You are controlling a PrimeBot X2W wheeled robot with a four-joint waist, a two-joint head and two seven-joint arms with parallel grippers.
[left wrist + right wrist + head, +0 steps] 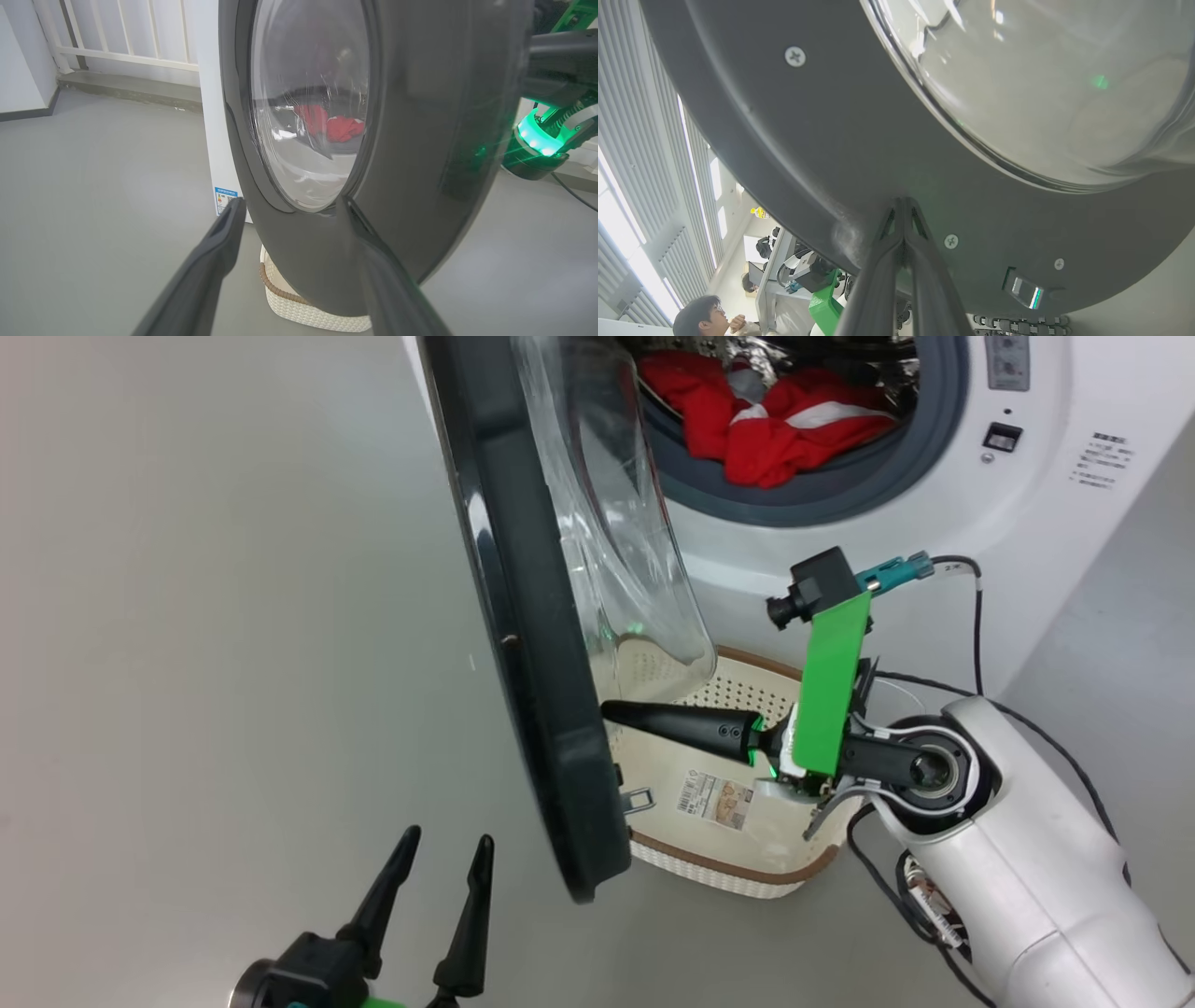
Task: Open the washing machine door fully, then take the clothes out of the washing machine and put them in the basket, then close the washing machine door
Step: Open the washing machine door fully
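Head view: washing machine door (pixel 523 616) was ajar and seen edge-on, glass bowl facing the drum of the washing machine (pixel 1027 504). Clothes (pixel 775 429), red w/ white trim + a bit of grey, lay in the drum mouth. Basket (pixel 738 873) sat on the floor just below the opening, partly behind the door's lower edge, paper label on its btm, no clothes in it. R gripper (pixel 609 711) reached across above the basket, fingers pressed together w/ nothing betw. them, tips against the door's inner rim. L gripper (pixel 448 840) was at lower left on the door's outer side, fingers spread, holding nothing, apart from the door. Left wrist view: L fingers were wide apart, pointing at the door's glossy outer face; red clothes showed thru the glass; basket corner sat under the door; blue sticker (pixel 225 199) was on the machine's side. Right wrist view: R fingers were tight together, tips touching the dark inner rim below the glass bowl; latch (pixel 1024 291) at lower right; a person (pixel 698 317) at lower left, in the background.
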